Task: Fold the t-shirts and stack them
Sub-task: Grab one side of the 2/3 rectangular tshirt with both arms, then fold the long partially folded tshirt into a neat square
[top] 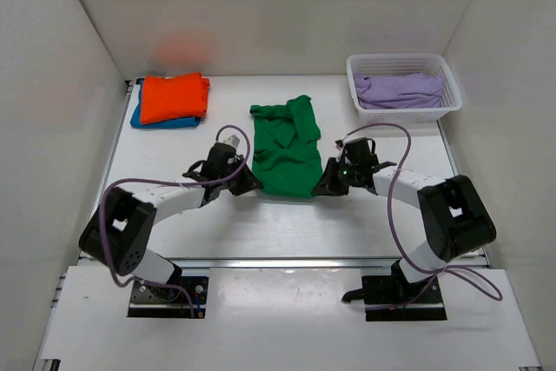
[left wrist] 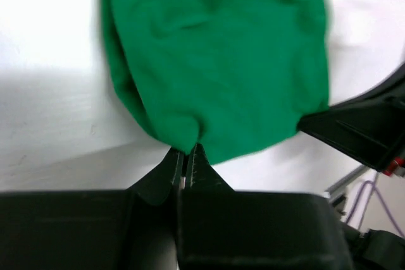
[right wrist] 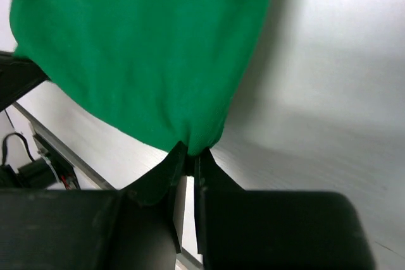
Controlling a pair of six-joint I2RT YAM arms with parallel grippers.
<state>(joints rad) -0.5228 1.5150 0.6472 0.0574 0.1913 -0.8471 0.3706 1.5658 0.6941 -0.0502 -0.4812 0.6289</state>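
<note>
- White worktop (top: 287, 215) carries everything; the green shirt (top: 287, 149) lies in the middle of it, roughly flat and rumpled at its far end, its near hem between the two arms.
- Basket (top: 401, 58) at the far right holds a purple cloth (top: 400, 90), well apart from the work.
- Orange shirt (top: 174, 96), folded, sits on the folded blue shirt (top: 146, 119) at the far left, which looks like the stack to join.
- Left fingers (left wrist: 168, 172) are clamped on the near left corner of the hem.
- Right fingers (right wrist: 161, 175) are pinched together on the near right corner.
- To fold well, I judge both corners should rise together and level, keeping the hem taut, then travel away from the bases and come down square on the far edge, so no crease gets trapped underneath.
</note>
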